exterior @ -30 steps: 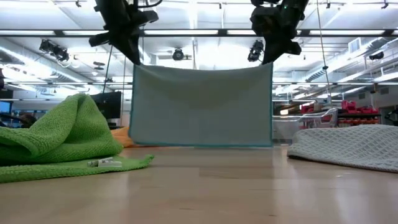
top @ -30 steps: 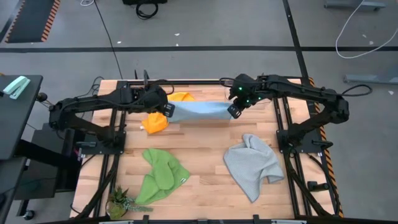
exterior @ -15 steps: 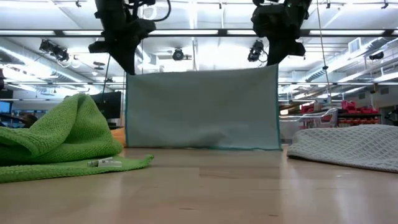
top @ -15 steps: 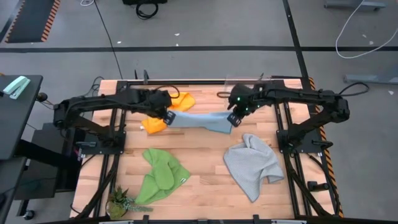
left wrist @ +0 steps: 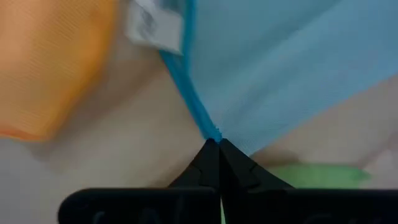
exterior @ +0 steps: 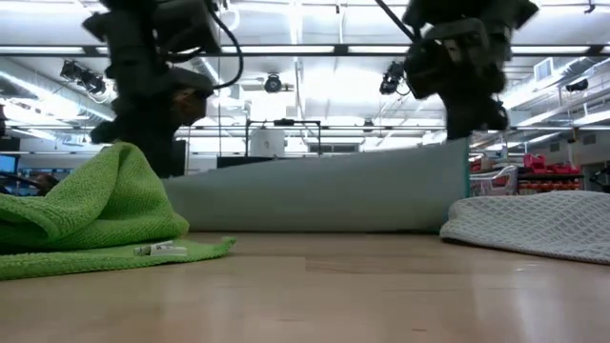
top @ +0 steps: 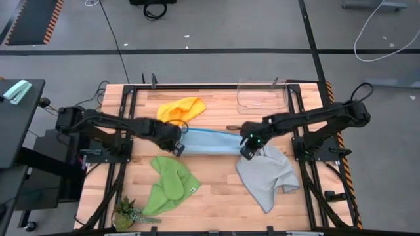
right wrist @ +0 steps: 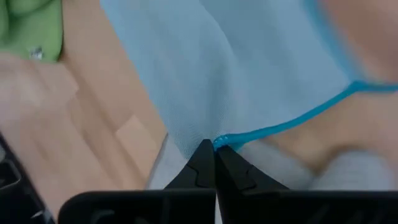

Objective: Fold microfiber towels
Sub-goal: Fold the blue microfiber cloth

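Light blue towel (top: 209, 141) hangs low over the tabletop (top: 216, 187) centre, its corners pinched by left tool (top: 177, 147) and right tool (top: 245, 151); uneven lowering could wrinkle it.

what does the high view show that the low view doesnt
Only the high view shows the crumpled yellow-orange microfiber towel, the clear plastic bin and the small green plant. Only the low view shows the lit room behind the table. Both show the light blue towel stretched between the left gripper and right gripper, the green towel and the grey towel.
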Available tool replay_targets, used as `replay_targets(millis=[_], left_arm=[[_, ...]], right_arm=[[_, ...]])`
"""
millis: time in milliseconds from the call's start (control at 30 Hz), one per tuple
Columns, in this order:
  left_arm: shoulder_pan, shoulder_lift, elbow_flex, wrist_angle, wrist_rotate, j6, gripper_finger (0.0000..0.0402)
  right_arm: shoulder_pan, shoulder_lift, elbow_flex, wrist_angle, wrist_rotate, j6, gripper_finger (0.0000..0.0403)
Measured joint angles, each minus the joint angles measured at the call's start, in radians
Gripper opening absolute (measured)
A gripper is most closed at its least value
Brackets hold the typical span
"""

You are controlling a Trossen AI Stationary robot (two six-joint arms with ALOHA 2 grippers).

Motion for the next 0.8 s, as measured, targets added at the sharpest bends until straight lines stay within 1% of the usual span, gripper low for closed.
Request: replay_targets(millis=[167,233,300,400,500,633,733,800], left_arm=[[-0.096,0.0,-0.069,0.109,0.003,-0.132,0.0],[-0.112,0.0,-0.084,0.144,0.002,-0.154,0.0],[-0.108,0.0,-0.087,0.161,-0.006,-0.154,0.0],[-0.057,-0.002,-0.08,0.164,-0.021,-0.119,0.0],[0.022,-0.014,-0.051,0.164,-0.026,-0.041,0.0],[0.145,-0.04,0.016,0.156,-0.026,0.095,0.0],[0.239,-0.055,0.097,0.104,-0.037,0.196,0.0],[0.295,-0.07,0.155,0.032,-0.059,0.265,0.0]], right_arm=[[0.047,0.0,-0.131,0.171,-0.032,0.116,0.0],[0.051,0.0,-0.167,0.223,-0.043,0.142,0.0],[0.041,0.0,-0.179,0.24,-0.045,0.149,0.0],[-0.005,0.0,-0.165,0.239,-0.045,0.108,0.0],[-0.073,-0.008,-0.118,0.228,-0.045,0.041,0.0],[-0.189,-0.013,-0.006,0.094,-0.023,-0.097,0.0],[-0.272,-0.013,0.107,-0.042,0.022,-0.202,0.0],[-0.317,-0.013,0.186,-0.109,0.052,-0.26,0.0]])
